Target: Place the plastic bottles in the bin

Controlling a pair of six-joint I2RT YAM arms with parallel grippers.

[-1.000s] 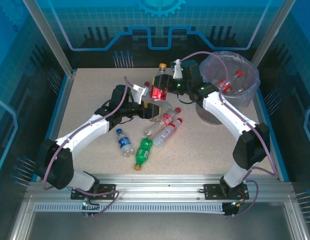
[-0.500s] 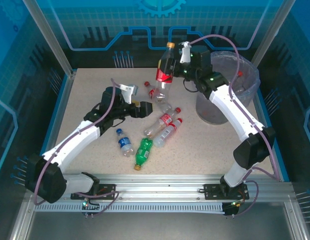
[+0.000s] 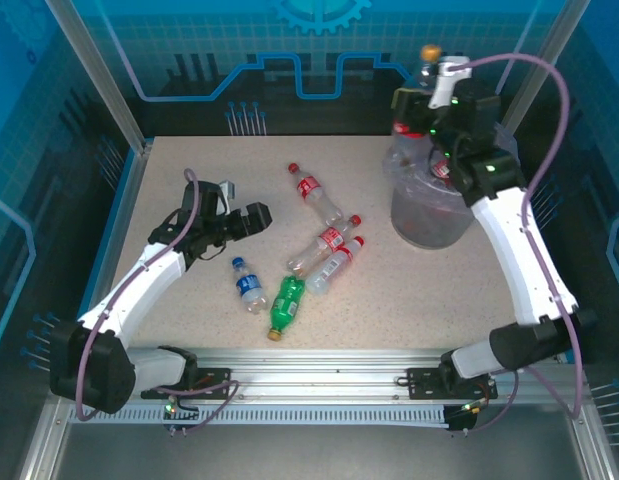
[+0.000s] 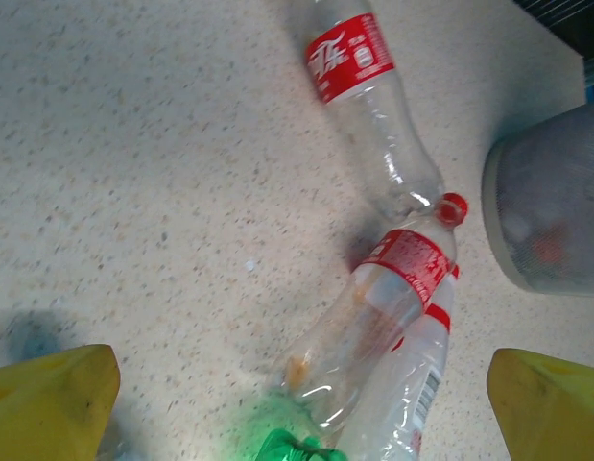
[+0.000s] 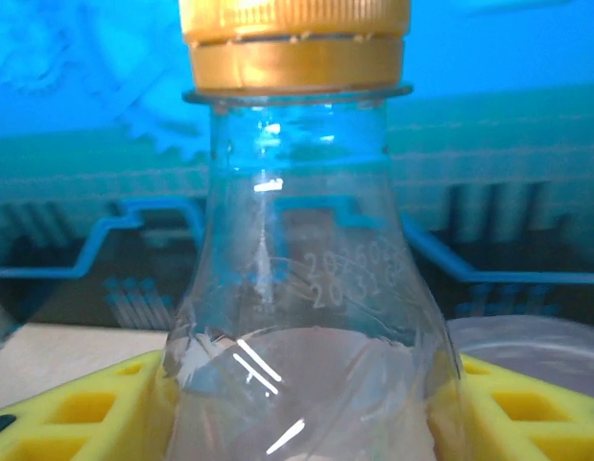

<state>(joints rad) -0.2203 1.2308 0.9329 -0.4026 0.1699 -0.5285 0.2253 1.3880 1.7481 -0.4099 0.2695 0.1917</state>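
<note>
The gold-capped bottle (image 5: 295, 240) stands upright in the right end effector (image 3: 421, 100). The yellow fingers (image 5: 76, 413) are closed against its shoulders on either side, and the cap rises above them. Straight below this end effector sits the bin (image 3: 429, 222), grey-walled, and the bottle's lower body hangs over its far left rim. I cannot tell whether the bottle touches the liner.

The left end effector (image 3: 251, 218) is spread wide and holds nothing, well above the bench (image 3: 189, 160). Ahead of it and furthest off lies a long red-labelled bottle (image 4: 368, 115). Closer in, a second red-labelled bottle (image 4: 397, 288) with a red cap lies touching a white-labelled bottle (image 4: 416, 384) alongside it. A green bottle (image 4: 292, 448) shows just below the fingertips, at the foot of that pair. In the top view a blue-labelled bottle (image 3: 250, 284) lies on the near side of this end effector, just beside the green bottle.
</note>
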